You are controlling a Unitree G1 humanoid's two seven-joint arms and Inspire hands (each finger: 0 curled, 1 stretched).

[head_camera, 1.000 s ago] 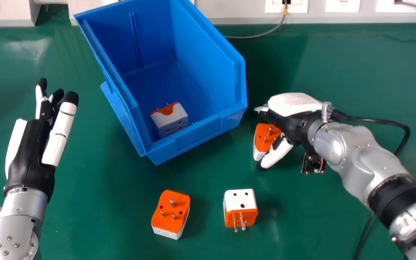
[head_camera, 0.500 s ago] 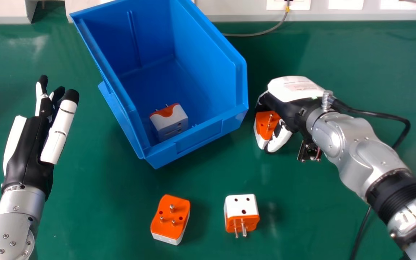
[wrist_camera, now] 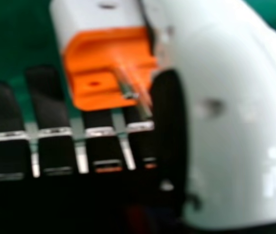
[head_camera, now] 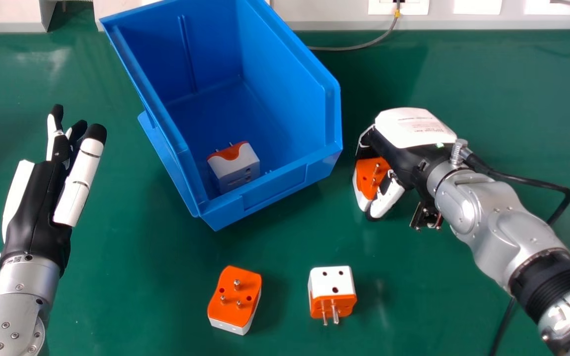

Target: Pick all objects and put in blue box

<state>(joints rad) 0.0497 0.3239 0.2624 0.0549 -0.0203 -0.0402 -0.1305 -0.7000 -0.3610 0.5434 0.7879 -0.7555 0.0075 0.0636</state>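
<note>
1 adapter (head_camera: 365, 175) is gripped in the curled right hand (head_camera: 411, 129) beside the blue box (head_camera: 275, 185), the left hand (head_camera: 37, 202) being open at view's left, so picking seems in course and next needs lifting over the rim (head_camera: 292, 44).

A green tabletop (head_camera: 488, 94) meets a pale panel (head_camera: 324, 14) bearing white plates (head_camera: 477, 6). A grey cable (head_camera: 364, 46) with a yellow band (head_camera: 397, 14) curves down onto the tabletop.

Blue box (head_camera: 275, 188); green table (head_camera: 141, 287); plug adapters (head_camera: 230, 296) — orange and white.
</note>
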